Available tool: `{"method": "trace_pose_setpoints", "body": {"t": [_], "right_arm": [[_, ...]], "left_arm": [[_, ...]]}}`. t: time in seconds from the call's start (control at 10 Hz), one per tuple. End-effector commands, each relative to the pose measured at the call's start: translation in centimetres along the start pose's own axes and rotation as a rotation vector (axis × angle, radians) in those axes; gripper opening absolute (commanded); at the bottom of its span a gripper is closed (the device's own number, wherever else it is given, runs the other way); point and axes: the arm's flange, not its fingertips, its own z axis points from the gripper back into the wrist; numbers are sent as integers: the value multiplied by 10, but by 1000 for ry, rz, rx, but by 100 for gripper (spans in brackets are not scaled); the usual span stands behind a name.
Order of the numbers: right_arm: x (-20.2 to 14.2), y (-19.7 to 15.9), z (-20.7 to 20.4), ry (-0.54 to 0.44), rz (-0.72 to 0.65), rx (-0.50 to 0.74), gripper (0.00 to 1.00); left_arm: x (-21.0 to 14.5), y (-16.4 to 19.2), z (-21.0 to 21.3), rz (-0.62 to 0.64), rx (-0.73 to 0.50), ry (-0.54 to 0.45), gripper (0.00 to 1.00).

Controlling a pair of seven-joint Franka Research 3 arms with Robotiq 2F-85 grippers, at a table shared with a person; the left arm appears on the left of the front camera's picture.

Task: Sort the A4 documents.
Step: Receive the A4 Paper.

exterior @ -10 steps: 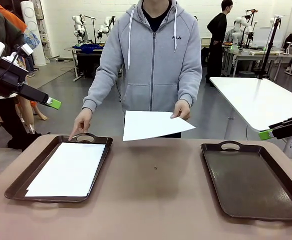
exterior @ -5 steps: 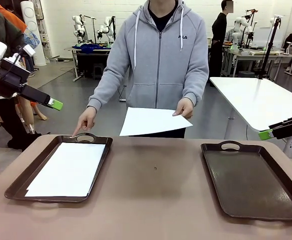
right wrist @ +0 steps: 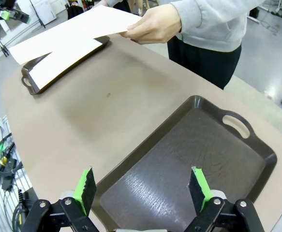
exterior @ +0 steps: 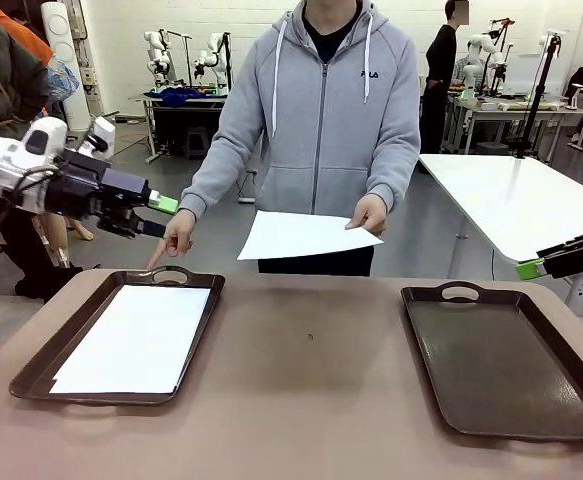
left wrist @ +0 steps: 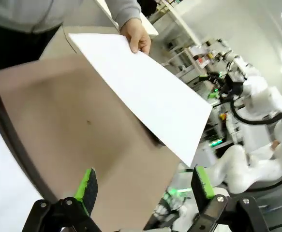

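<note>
Pointing: person's hand (exterior: 176,240) at left tray (exterior: 196,300) | held sheet (exterior: 306,235) | both jaws open

A robotics lab: white robot arms (exterior: 161,50) stand on benches along the far wall, a white worktable (exterior: 516,200) sits on a grey floor, and people work farther back.

left claw (exterior: 159,215) swung inward toward person's pointing hand (exterior: 178,238)

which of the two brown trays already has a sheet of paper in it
The tray at the robot's left, holding a white A4 sheet, beside the person's pointing hand. The tray at the robot's right is bare.
</note>
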Motion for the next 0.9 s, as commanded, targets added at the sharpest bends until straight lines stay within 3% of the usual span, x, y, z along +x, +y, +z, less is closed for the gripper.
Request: {"method": "trace_pose_setpoints", "body": {"t": [0.0,0.4,0.8], "right_arm": [[-1,-3,-4,-27,5,20,100],[-1,-3,-4,-27,5,20,100],[-1,-3,-4,-27,5,20,100]], "left_arm": [[18,33,-25,187,-87,39,100],[29,75,-76,440,-259,69,100],[41,87,-117,541,-358,103,100]]}}
